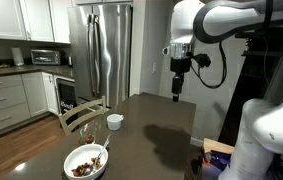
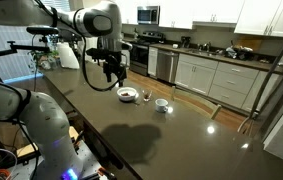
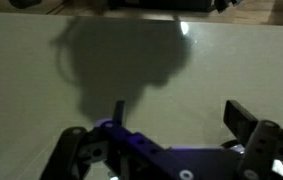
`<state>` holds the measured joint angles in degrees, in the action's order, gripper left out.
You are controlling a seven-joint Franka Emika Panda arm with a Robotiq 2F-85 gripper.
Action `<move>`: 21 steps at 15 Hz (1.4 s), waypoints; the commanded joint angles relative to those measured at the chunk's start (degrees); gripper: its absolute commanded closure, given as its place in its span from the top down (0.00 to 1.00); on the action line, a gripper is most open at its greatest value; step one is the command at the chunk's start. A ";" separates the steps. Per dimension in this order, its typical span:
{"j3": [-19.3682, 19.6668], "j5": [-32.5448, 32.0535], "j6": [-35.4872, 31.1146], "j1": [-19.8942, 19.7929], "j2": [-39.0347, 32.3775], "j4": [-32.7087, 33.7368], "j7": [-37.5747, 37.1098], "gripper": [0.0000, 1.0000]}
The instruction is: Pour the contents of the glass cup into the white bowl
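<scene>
- Hanging above the dark surface (image 1: pixel 151 125), the gripper (image 1: pixel 178 92) points straight down and touches nothing.
- In the wrist view its jaws stand wide apart, and the dark fingers (image 3: pixel 253 135) frame only bare surface, with nothing held between them.
- The gripper's shadow (image 3: pixel 126 50) falls as a broad dark patch on the surface just beneath it.
- The white bowl (image 1: pixel 93 174) sits well below the gripper and well apart from it, at the end of the surface away from it, with brown food pieces (image 1: pixel 84 165) inside.
- The glass cup (image 2: pixel 147 96) stands upright on the surface, lower than the gripper and clear of it, between the white bowl and a small white cup (image 2: pixel 162 105).
- The glass cup has something dark brown inside.
- Beyond the gripper, a steel fridge (image 1: pixel 101 45) stands against the kitchen wall.
</scene>
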<state>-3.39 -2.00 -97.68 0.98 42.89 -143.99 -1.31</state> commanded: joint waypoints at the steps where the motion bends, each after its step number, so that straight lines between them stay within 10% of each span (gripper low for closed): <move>1: 0.26 -0.17 0.13 0.35 -0.06 0.13 -0.20 1.00; 12: -2.37 -1.01 -21.41 0.82 -24.39 11.92 -0.12 1.00; 21: -2.04 4.51 -21.89 2.43 -49.11 32.48 2.39 1.00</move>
<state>-5.80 -0.62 -120.32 2.51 0.58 -118.76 -1.27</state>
